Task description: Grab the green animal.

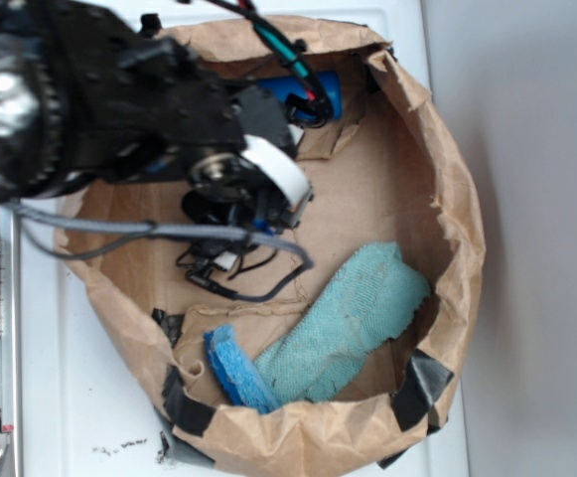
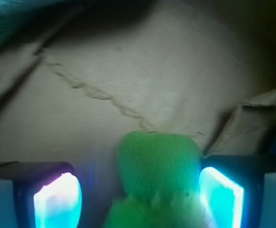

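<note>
A white surface (image 1: 79,417) carries a round enclosure of crumpled brown paper (image 1: 457,199) with a brown cardboard floor (image 1: 367,189). At lower centre of the exterior view lies a teal woven cloth (image 1: 353,323) beside a blue sponge-like piece (image 1: 236,368); a blue plastic bottle (image 1: 313,94) rests at the top. In the wrist view, the fuzzy green plush animal (image 2: 159,183) sits at bottom centre between the fingers of the black claw (image 2: 140,197), touching the right glowing pad (image 2: 221,197); the left one (image 2: 57,202) stands apart, so the claw is open.

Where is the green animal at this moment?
In the wrist view the green animal sits at bottom centre, between the gripper fingers and nearer the right one; the exterior view hides it under the arm.
</note>
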Controlling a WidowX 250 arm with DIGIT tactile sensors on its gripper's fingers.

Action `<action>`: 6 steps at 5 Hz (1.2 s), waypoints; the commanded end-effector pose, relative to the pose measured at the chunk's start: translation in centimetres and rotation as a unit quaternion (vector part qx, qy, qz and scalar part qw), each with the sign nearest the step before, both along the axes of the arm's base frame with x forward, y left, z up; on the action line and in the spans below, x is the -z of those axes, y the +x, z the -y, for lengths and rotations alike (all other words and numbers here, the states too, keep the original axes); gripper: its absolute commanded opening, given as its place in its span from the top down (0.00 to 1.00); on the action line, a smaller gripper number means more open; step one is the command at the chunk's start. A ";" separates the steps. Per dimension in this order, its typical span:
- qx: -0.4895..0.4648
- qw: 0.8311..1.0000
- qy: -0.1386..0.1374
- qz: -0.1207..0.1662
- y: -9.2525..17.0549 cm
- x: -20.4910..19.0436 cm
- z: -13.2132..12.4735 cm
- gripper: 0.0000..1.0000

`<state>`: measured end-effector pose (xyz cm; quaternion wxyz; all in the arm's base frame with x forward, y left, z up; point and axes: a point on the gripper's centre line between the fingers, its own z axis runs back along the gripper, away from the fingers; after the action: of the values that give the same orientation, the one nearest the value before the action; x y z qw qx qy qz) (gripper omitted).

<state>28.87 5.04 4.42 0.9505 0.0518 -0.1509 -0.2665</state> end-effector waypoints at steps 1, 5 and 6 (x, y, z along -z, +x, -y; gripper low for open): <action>-0.014 0.998 0.044 0.043 2.0 0.4 -0.2 0.00; -0.030 0.997 -0.007 0.064 2.3 -1.5 0.1 1.00; -0.044 0.995 -0.075 0.056 1.5 -5.4 0.8 1.00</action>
<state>29.23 3.13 6.91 0.9608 -0.0176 -0.1851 -0.2055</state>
